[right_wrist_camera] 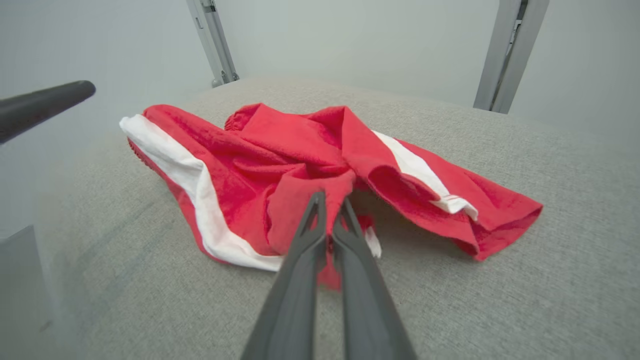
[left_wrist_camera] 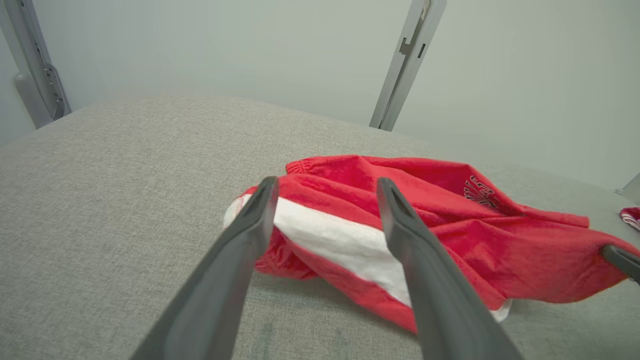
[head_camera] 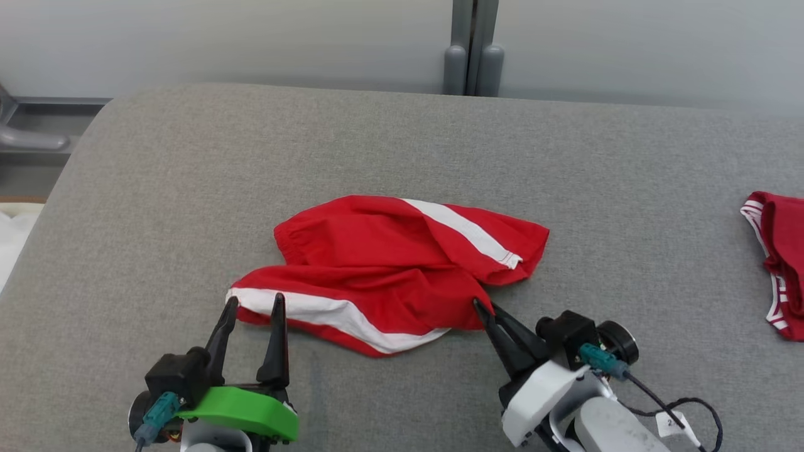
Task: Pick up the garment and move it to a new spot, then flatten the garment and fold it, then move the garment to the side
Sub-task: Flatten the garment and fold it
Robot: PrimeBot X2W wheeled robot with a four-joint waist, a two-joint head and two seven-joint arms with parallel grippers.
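**Garment (head_camera: 389, 270) lies crumpled mid-surface, right claw pinched on its near edge**

The garment is a red piece with white stripes, and it sits in a rumpled heap near the middle of the grey, cloth-covered surface (head_camera: 402, 138), a little toward the robot's side. An elastic waistband (head_camera: 286, 242) bunches at its far left. One white stripe (head_camera: 465, 232) runs across the upper fold on the right; the other follows the near left edge. The left wrist view catches some dark lettering (left_wrist_camera: 479, 192) on the red cloth, too small to read.

The right claw (head_camera: 483, 304) comes in low from the near right, its two dark fingers drawn together. In the right wrist view the fingers (right_wrist_camera: 305, 240) are closed on a fold of red cloth at the garment's near edge, with fabric caught between them.

The left claw (head_camera: 256, 298) stands open, fingers spread wide at the garment's left end, with the white-striped hem between the tips. Whether the tips touch the cloth I cannot tell.

Well apart, at the right edge of the surface, lies a second red piece (head_camera: 779, 263) with thin white trim. Behind the surface rise grey posts (head_camera: 471, 56) against a pale wall (head_camera: 251, 37).
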